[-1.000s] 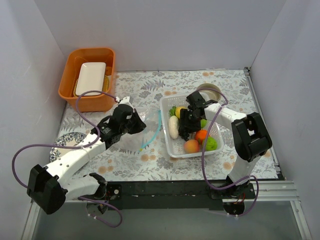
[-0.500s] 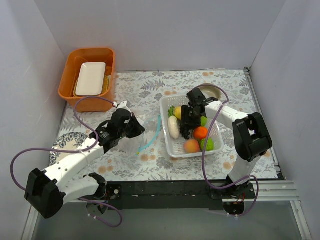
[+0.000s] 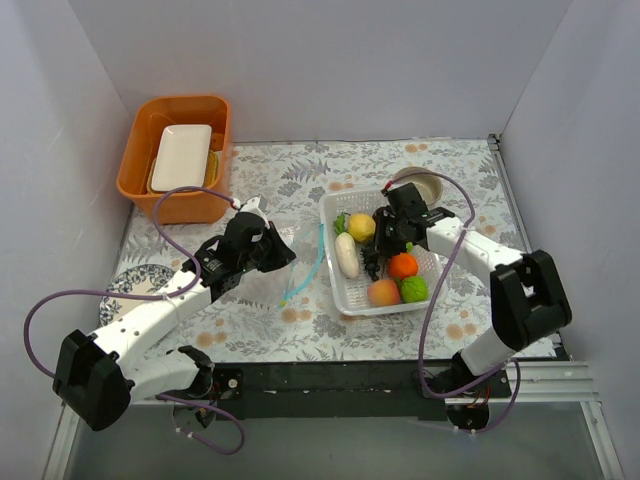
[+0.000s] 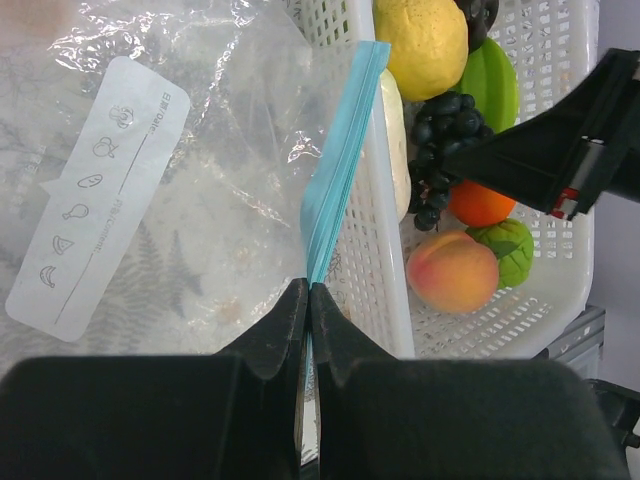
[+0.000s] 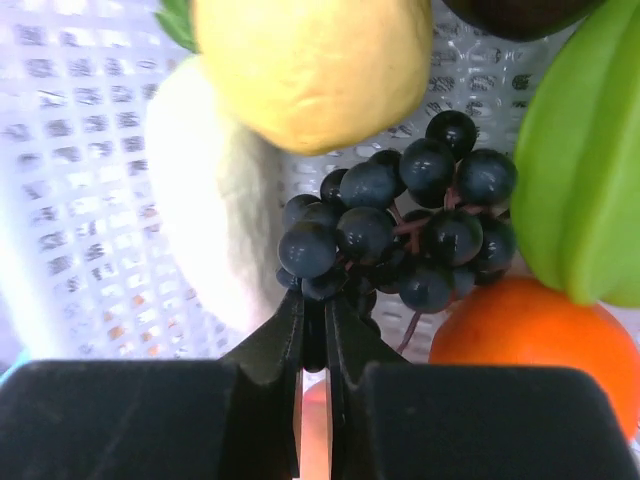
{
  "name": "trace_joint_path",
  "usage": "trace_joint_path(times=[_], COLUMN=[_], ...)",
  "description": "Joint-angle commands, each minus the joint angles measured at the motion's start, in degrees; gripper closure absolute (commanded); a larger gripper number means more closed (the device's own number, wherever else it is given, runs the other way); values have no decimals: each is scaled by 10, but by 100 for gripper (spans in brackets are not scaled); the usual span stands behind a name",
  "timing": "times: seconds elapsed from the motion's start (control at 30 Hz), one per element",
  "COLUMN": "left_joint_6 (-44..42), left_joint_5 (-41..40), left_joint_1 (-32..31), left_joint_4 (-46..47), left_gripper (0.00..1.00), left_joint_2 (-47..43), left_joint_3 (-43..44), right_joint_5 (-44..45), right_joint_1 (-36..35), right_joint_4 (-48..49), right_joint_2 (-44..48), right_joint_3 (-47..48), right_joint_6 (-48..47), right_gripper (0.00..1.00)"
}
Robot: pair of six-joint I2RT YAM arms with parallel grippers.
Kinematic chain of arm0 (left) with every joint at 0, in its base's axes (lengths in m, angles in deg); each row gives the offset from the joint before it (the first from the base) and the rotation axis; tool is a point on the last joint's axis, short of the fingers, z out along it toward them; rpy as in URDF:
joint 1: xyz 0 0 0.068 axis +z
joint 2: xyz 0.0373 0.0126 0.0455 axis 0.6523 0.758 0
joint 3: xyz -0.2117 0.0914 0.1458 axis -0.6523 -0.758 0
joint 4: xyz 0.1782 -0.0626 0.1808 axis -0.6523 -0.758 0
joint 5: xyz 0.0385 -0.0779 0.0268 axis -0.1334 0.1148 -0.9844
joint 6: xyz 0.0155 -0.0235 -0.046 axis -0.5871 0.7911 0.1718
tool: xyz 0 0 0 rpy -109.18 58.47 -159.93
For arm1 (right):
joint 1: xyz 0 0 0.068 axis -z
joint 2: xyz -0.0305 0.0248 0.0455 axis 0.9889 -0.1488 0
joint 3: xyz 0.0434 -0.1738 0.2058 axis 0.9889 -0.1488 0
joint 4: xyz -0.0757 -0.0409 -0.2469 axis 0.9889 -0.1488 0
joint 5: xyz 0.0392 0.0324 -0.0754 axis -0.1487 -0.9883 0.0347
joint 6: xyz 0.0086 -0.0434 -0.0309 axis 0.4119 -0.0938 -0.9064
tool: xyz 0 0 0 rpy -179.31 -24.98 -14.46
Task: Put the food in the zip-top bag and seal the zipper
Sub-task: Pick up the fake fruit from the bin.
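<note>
My left gripper (image 4: 309, 290) is shut on the teal zipper (image 4: 340, 170) at the mouth of the clear zip-top bag (image 4: 200, 180), which lies just left of the white basket (image 3: 345, 300). The food lies in the basket: lemon (image 5: 310, 65), white oblong (image 5: 210, 210), orange (image 5: 520, 340), a green piece (image 5: 580, 170), peach (image 4: 452, 272) and dark grapes (image 5: 400, 230). My right gripper (image 5: 314, 300) reaches into the basket, its jaws shut on the near end of the grape bunch. In the top view the left gripper (image 3: 283, 255) holds the bag's mouth (image 3: 312, 262) beside the basket.
An orange bin (image 3: 140, 170) holding a white tray stands at the back left. A small bowl (image 3: 420, 182) sits behind the basket. A patterned plate (image 3: 135, 280) lies at the left, partly under my left arm. White walls close in both sides.
My right gripper has closed from open onto the grapes, and its elbow has swung out to the right. The left gripper stayed shut on the zipper, shifting only slightly.
</note>
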Motion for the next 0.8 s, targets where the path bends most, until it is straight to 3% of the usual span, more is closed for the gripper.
trace_joint_path(times=[0.0, 0.43, 0.77], left_joint_6=[-11, -2, 26], left_joint_5=[8, 7, 27], left_joint_1=[2, 2, 2], left_joint_4=[-5, -8, 6], left_gripper=[100, 100, 100], left_joint_2=[-15, -20, -17], left_joint_3=[13, 17, 15], right_joint_5=[2, -95, -120], right_joint_1=[-2, -23, -115], right_joint_4=[30, 89, 184], right_joint_2=[68, 173, 145], right_joint_3=[3, -4, 17], right_joint_6=[0, 46, 102], right_gripper=[91, 89, 88])
